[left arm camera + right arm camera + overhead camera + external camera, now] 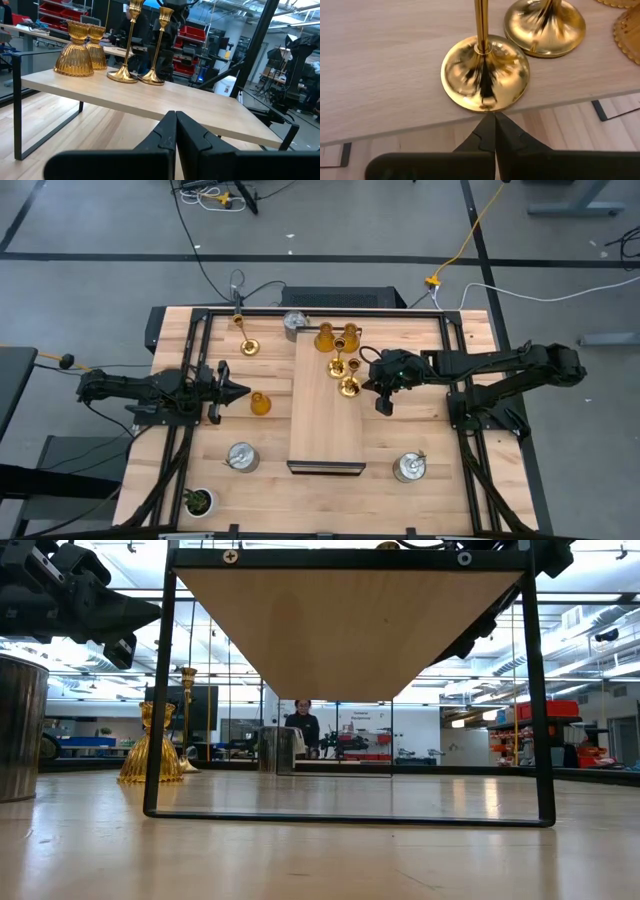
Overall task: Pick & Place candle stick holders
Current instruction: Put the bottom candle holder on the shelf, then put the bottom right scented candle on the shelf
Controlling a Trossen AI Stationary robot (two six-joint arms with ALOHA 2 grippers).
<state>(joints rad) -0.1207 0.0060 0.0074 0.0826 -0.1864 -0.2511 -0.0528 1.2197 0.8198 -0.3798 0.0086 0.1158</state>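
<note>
Even bright overhead light, soft shadows – ceiling strip lights (610, 615) glare at 2 o'clock in low view; gold holder base (485, 72) mirrors glare, foreground fingers blurred

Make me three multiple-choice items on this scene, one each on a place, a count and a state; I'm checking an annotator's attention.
1. Where does the amber holder nearest the left gripper stand?
A. on the table, left of the raised shelf
B. on the shelf
C. beside the potted plant

2. How many gold thin-stemmed holders stand on the shelf?
A. none
B. two
C. four

3. How are the right gripper's fingers?
A. wide open
B. shut, holding nothing
C. shut on a silver holder

Answers:
1 A: the high view shows it on the table, clear of the shelf.
2 B: two gold holders stand side by side on the board.
3 B: in the right wrist view the fingers meet with nothing between them.
</note>
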